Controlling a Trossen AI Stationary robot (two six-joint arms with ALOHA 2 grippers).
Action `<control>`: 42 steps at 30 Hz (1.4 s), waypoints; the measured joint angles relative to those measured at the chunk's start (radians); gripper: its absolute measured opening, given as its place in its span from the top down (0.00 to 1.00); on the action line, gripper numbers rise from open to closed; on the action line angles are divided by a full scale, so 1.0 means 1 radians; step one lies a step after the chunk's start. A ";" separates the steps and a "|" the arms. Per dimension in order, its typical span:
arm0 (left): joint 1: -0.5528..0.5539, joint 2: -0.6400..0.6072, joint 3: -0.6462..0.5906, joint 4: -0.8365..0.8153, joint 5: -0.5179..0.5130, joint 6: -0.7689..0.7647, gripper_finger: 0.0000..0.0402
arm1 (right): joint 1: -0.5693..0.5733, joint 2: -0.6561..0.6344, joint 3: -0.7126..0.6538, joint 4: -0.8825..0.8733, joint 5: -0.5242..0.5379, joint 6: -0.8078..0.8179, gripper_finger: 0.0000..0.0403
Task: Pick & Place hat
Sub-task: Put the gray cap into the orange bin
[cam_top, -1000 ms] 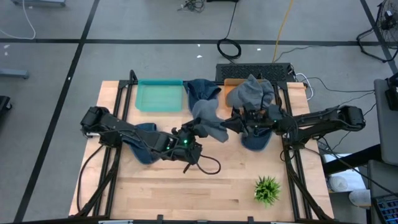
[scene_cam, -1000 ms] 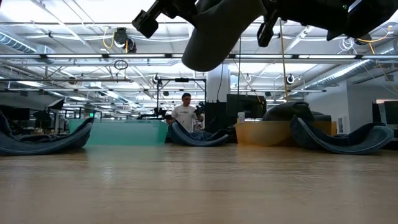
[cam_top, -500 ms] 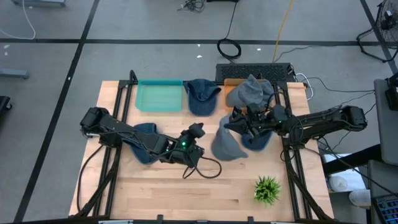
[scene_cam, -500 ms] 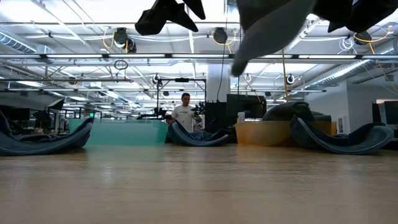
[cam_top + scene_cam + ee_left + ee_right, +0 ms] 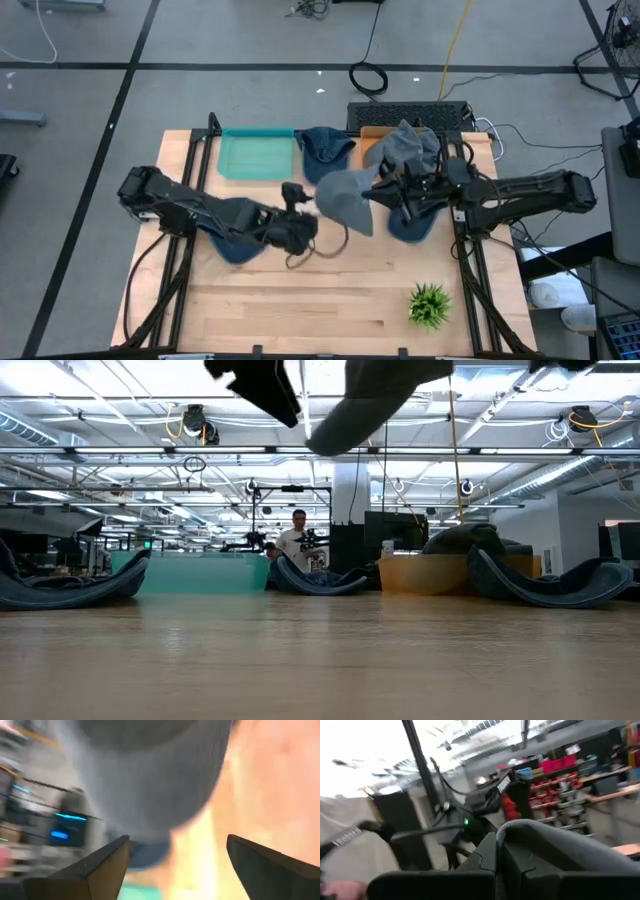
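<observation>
Swinging the grey hat [image 5: 345, 198] back leftward, right gripper [image 5: 385, 192] clamping it, left gripper [image 5: 291, 190] spread empty.

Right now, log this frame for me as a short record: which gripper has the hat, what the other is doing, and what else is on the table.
held item: grey hat, lifted off the table
holder: right gripper, shut on the hat's edge
other arm: left gripper, open, beside the hat, not touching it
bins: teal bin; orange bin, a grey hat piled on it
other hats: blue hat between the bins
also: small plant
</observation>
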 joint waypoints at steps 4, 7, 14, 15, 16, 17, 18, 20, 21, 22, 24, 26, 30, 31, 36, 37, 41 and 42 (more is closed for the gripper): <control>0.062 -0.060 0.000 -0.052 0.181 -0.114 0.11 | 0.000 -0.007 0.103 -0.205 0.070 -0.156 1.00; 0.100 -0.098 0.000 -0.052 0.260 -0.121 0.11 | 0.000 -0.008 0.182 -0.355 0.134 -0.251 1.00; 0.156 -0.184 -0.016 -0.008 0.340 -0.069 0.15 | 0.000 -0.010 0.290 -0.591 0.266 -0.411 1.00; 0.163 -0.203 -0.035 0.024 0.352 -0.057 0.15 | 0.001 -0.011 0.301 -0.611 0.282 -0.427 1.00; 0.170 -0.230 -0.062 0.063 0.364 -0.044 0.16 | 0.001 -0.011 0.310 -0.626 0.299 -0.443 1.00; 0.178 -0.260 -0.098 0.097 0.376 -0.032 0.16 | 0.001 -0.011 0.319 -0.650 0.313 -0.462 1.00; 0.187 -0.289 -0.135 0.128 0.381 -0.025 0.17 | 0.001 -0.012 0.326 -0.673 0.329 -0.485 1.00; 0.207 -0.356 -0.219 0.208 0.380 -0.015 0.17 | 0.001 -0.010 0.346 -0.723 0.365 -0.533 1.00; 0.219 -0.390 -0.262 0.229 0.380 -0.010 0.18 | 0.001 -0.010 0.355 -0.746 0.387 -0.557 1.00; 0.230 -0.426 -0.308 0.256 0.379 -0.008 0.18 | 0.001 -0.010 0.369 -0.775 0.414 -0.582 1.00; 0.251 -0.491 -0.383 0.336 0.379 -0.008 0.18 | 0.001 -0.010 0.394 -0.819 0.474 -0.631 1.00; 0.264 -0.555 -0.449 0.369 0.380 -0.005 0.17 | 0.001 -0.008 0.418 -0.870 0.527 -0.673 1.00; 0.267 -0.658 -0.536 0.399 0.381 0.011 0.16 | 0.000 -0.006 0.466 -0.966 0.644 -0.759 1.00; 0.263 -0.679 -0.549 0.408 0.381 0.018 0.15 | -0.003 -0.006 0.474 -0.970 0.676 -0.786 1.00; 0.250 -0.748 -0.585 0.415 0.388 0.025 0.16 | -0.029 -0.005 0.483 -1.000 0.786 -0.944 1.00; 0.250 -0.753 -0.585 0.415 0.388 0.021 0.17 | -0.035 -0.002 0.483 -1.002 0.805 -0.974 1.00; 0.250 -0.764 -0.585 0.416 0.388 0.017 0.18 | -0.063 0.021 0.483 -1.001 0.896 -1.088 1.00; 0.250 -0.764 -0.585 0.419 0.387 0.014 0.19 | -0.068 0.028 0.483 -1.000 0.912 -1.113 1.00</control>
